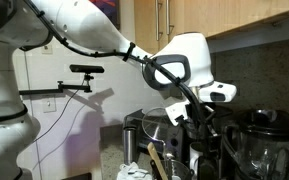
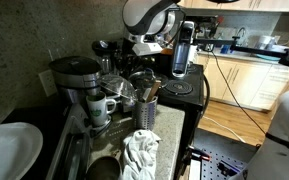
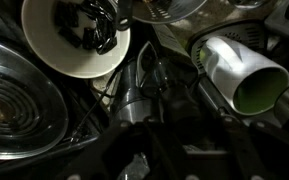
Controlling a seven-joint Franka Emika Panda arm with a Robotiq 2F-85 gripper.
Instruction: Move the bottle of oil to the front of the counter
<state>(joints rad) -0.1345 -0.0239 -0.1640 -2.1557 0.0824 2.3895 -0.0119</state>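
In the wrist view the mug is a pale whitish cylinder with a green inside, at the upper right among dark appliances. My gripper shows only as dark finger shapes at the bottom edge. They look spread apart with a dark bottle's top between them, and the mug lies up and to the right of them, apart. In both exterior views the gripper hangs over the crowded back of the counter. I cannot make out the bottle in either exterior view.
A white bowl holds dark items, next to a stove coil. A coffee maker, a mug, a utensil holder, a tall dark bottle and a white cloth crowd the counter. A blender jug stands close to the gripper.
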